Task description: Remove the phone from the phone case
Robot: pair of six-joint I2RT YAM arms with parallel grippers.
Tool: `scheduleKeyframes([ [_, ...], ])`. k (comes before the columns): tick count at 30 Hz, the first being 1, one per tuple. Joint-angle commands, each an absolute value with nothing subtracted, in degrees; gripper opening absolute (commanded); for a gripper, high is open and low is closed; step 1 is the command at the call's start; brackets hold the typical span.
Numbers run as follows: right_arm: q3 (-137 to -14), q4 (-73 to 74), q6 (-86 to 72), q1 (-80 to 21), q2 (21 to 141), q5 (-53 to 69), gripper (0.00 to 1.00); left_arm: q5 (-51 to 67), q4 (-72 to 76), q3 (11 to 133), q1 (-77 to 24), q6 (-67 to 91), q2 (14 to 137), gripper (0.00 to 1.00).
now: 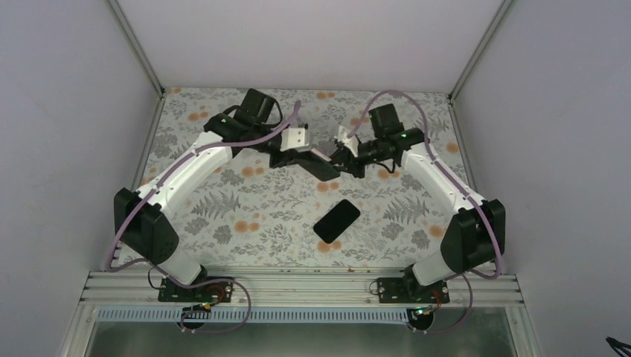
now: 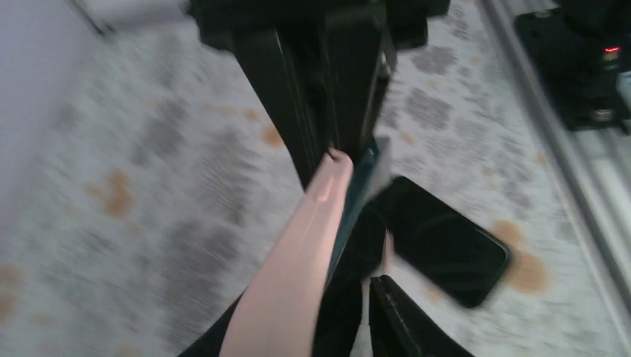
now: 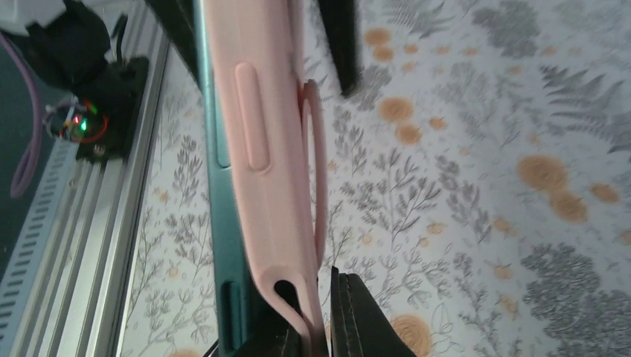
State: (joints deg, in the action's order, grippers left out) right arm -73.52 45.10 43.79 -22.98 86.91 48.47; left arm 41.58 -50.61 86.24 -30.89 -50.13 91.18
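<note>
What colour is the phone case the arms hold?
The phone case is pale pink, clearest in the right wrist view.

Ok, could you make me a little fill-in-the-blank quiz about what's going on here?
1. The case gripped between the left end effector and the right end effector is ___ in colour.
2. The black phone lies flat on the ___.
3. The table cover is printed with grey leaves and ___ flowers.
Missing words: pink; table; orange.
</note>
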Motion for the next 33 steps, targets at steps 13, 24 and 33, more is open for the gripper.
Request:
scheduleKeyframes([
  [13, -78.90, 39.23, 26.73, -8.42, 90.64, 56.88, 0.03, 14.05, -5.68, 78.55, -34.22, -37.11, 82.68, 0.51],
  [24, -99.52, 28.63, -9.37, -7.59, 105.81, 35.98, 0.03, -2.85, 12.12, 78.36, -43.31, -30.49, 94.34, 0.50],
  [33, -97.85, 22.86, -12.94, -9.76, 104.62, 31.78, 0.03, -3.01, 16.88, 82.32, -43.88, -22.03, 103.34, 0.50],
])
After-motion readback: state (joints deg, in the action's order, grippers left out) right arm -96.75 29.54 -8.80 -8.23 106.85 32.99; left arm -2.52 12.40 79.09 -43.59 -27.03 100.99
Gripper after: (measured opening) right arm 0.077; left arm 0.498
